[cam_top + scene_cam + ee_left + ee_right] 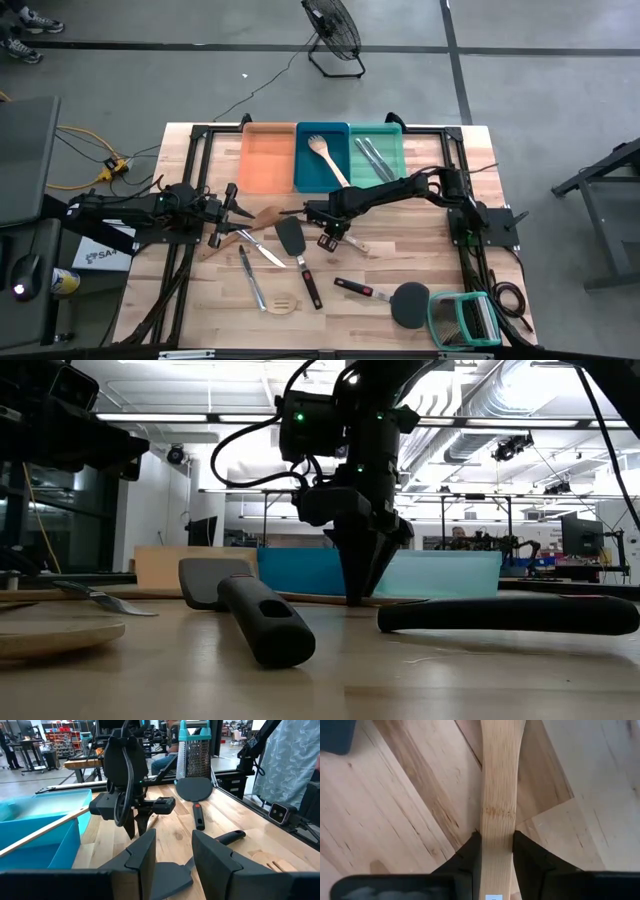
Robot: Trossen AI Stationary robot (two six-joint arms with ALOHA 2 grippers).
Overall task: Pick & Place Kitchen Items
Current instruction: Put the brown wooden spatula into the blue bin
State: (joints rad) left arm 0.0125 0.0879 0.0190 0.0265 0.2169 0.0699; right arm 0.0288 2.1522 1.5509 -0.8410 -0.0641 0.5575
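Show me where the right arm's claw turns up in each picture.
High view: right claw at table centre, just below the blue tray.
Low view: claw at centre, pointing down, blue tray behind.
Left wrist view: claw left of centre, beside the blue tray.
Right wrist view: claw at bottom, shut on a wooden handle.
Shared landmark: blue tray, except right wrist view.

orange tray (pixel 268 158), teal tray (pixel 377 157), black spatula (pixel 296 255)

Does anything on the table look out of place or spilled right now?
Nothing stands out. Utensils lie scattered flat on the table, none broken. The right hand is closed on a wooden handle; the left hand hangs open nearby.
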